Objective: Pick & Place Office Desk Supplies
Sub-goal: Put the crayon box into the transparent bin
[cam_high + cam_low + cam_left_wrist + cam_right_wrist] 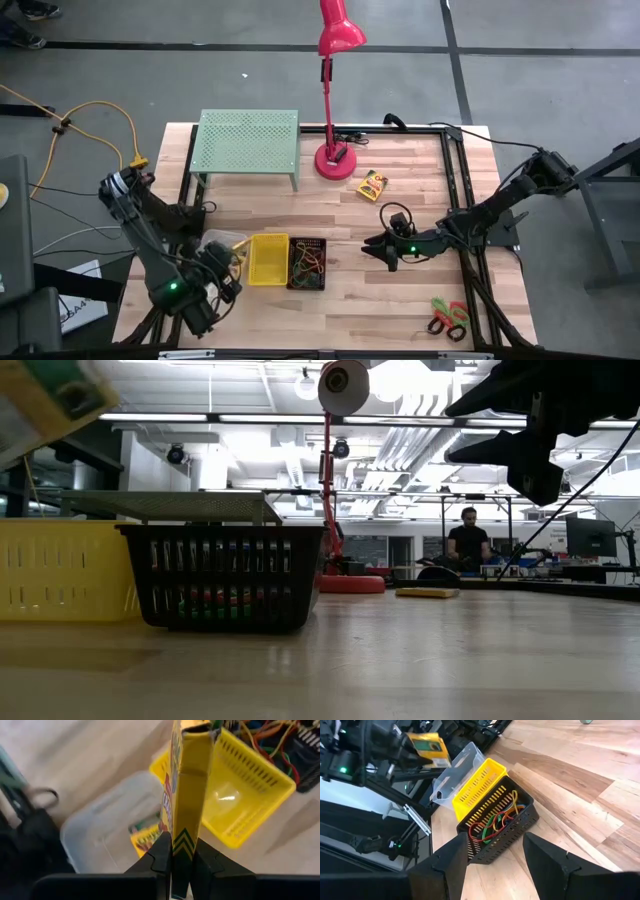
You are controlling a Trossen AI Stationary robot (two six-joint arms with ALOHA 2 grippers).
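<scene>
My left gripper point(181, 862) is shut on a yellow crayon box point(187, 785), which hangs in the air above the clear bin point(107, 827) at the table's near left. A second crayon box point(146, 837) lies inside that bin. Beside it stand the yellow bin point(268, 258) and the black mesh bin point(307, 263), which holds coloured loops point(495, 822). A third crayon box point(372, 184) lies flat on the table near the lamp's base. The scissors point(448, 318) lie at the near right. My right gripper point(381, 250) hovers open to the right of the mesh bin, touching nothing. My left gripper pinches the crayon box by its two broad faces at the end nearest the wrist point(183, 845), between its two fingers point(162, 855). The fingers slant downward. The box reaches out past the fingertips, narrow side toward the wrist camera, lifted clear above the clear bin.
A light-green perforated rack point(247, 145) stands at the far left and a tall red desk lamp point(335, 158) at the far middle. Bare wood lies between the mesh bin and the scissors. A person point(468, 540) sits far behind the table.
</scene>
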